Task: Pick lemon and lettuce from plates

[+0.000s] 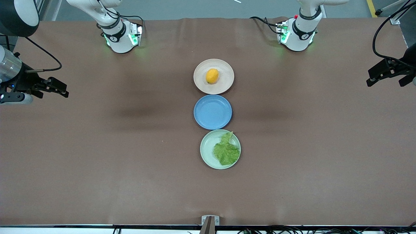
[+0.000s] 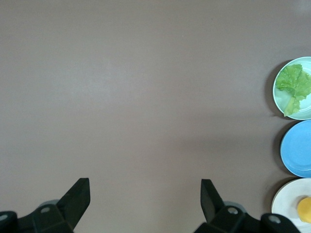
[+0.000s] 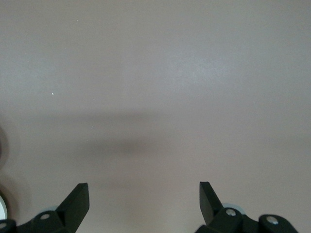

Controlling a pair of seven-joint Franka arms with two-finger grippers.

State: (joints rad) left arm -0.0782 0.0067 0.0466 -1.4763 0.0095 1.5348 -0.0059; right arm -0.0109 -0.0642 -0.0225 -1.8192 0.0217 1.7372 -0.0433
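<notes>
Front view: three plates stand in a single row down the middle of the brown table [image 1: 97, 156], touching or nearly touching rim to rim. The beige-pink plate [image 1: 226, 70] is farthest from the camera, and one lemon [image 1: 212, 76] lies on it. The blue plate [image 1: 212, 111] in the middle holds nothing. The mint green plate [image 1: 208, 146] is nearest the camera, and one lettuce leaf [image 1: 226, 150] lies on it, on the side toward the left arm's end. There are two grippers. The right gripper [image 1: 60, 88] hangs over bare table at the right arm's end, well apart from the row. The left gripper [image 1: 378, 74] hangs over the left arm's end, equally well apart. Both arms wait.

Left wrist view: the left gripper [image 2: 145, 193] has its two fingers spread wide, with nothing between them, over bare cloth. All three plates show at the picture's edge, well clear of the fingers: the lettuce [image 2: 294, 87], the blue plate [image 2: 297, 148], and the lemon [image 2: 304, 208].

Right wrist view: the right gripper [image 3: 144, 196] is likewise spread wide and empty over bare table. Only a sliver of a plate rim shows at the edge.
</notes>
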